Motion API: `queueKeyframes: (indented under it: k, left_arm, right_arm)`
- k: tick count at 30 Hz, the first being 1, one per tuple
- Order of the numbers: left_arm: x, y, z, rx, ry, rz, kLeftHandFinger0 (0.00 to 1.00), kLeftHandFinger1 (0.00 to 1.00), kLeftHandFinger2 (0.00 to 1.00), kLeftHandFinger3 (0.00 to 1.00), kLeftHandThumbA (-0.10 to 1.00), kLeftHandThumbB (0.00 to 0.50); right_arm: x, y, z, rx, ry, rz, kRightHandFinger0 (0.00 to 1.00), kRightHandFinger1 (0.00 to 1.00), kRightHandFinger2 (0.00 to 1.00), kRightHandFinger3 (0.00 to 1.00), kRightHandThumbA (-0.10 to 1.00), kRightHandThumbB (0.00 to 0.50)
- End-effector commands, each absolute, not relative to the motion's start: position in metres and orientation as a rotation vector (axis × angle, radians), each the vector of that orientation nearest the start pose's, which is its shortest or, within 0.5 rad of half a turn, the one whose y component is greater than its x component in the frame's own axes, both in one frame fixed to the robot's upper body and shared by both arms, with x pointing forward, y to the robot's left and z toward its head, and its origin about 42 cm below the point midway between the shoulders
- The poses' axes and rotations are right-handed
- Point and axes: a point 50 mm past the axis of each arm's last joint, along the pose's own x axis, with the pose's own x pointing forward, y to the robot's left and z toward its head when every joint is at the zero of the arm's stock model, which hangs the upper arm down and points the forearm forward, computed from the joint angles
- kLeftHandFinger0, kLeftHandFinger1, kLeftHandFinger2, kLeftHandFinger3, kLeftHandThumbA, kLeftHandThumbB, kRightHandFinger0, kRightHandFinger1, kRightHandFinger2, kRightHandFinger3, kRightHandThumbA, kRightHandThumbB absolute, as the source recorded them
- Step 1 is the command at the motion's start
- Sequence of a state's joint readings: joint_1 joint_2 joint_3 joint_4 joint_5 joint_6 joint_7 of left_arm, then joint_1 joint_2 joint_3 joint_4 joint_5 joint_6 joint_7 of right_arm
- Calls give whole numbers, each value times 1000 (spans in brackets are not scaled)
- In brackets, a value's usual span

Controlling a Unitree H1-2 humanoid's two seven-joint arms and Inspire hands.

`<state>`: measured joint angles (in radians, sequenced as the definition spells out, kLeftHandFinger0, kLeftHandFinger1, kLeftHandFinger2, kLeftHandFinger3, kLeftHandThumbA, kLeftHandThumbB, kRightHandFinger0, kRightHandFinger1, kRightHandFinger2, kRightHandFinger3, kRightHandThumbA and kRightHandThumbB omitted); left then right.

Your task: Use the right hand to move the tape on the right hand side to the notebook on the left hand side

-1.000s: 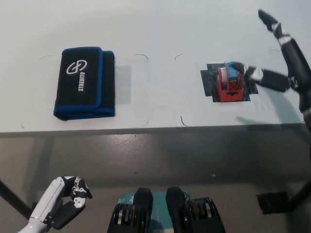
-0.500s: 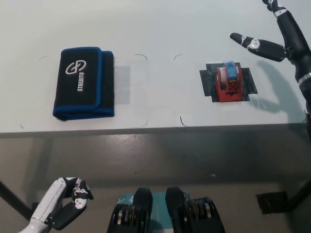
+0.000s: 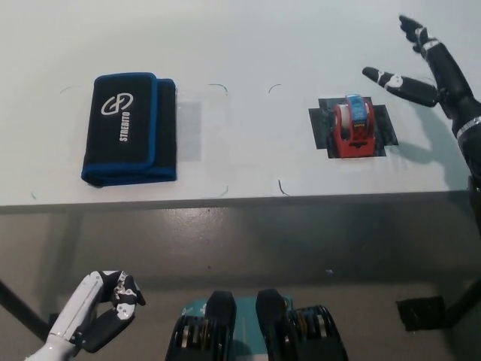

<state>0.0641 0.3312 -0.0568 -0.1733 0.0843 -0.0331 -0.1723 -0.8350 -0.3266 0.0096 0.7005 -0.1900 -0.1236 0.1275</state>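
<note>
Your tape, one red dispenser with a blue roll, sits on a dark patch on the desk, untouched and well to the right of the one black, blue-edged notebook. Just beyond the tape and to its right, your right hand has moved away and lower since a second ago, when it was beside the dispenser, and now hovers with fingers spread wide, holding nothing, so the grasp is not yet made. Your left hand rests below the desk edge on the notebook's side, fingers loosely curled and empty.
</note>
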Motion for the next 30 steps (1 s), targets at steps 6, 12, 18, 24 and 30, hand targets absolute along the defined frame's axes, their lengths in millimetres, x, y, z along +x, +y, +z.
queueKeyframes:
  k: [6,12,18,24,30]
  left_arm:
    - [262,282,142,416,-135,-258,275,206,191,355,172,0]
    - [262,281,143,425,-145,-259,268,199,181,351,170,3]
    - [263,281,144,424,-143,-252,270,200,185,359,174,1]
    - [264,282,144,426,-150,-251,279,206,185,361,209,2]
    - [264,282,145,426,-144,-255,278,204,182,360,220,0]
  right_arm:
    - [542,-280,286,-456,-297,114,1000,1000,1000,1000,1000,469]
    - [540,-285,251,-431,-224,97,1000,1000,1000,1000,1000,425]
    - [537,-287,227,-443,-178,89,1000,1000,1000,1000,1000,448]
    - [531,-284,204,-407,-132,108,1000,1000,1000,1000,999,423]
    - [526,-279,183,-367,-80,120,1000,1000,1000,1000,980,415]
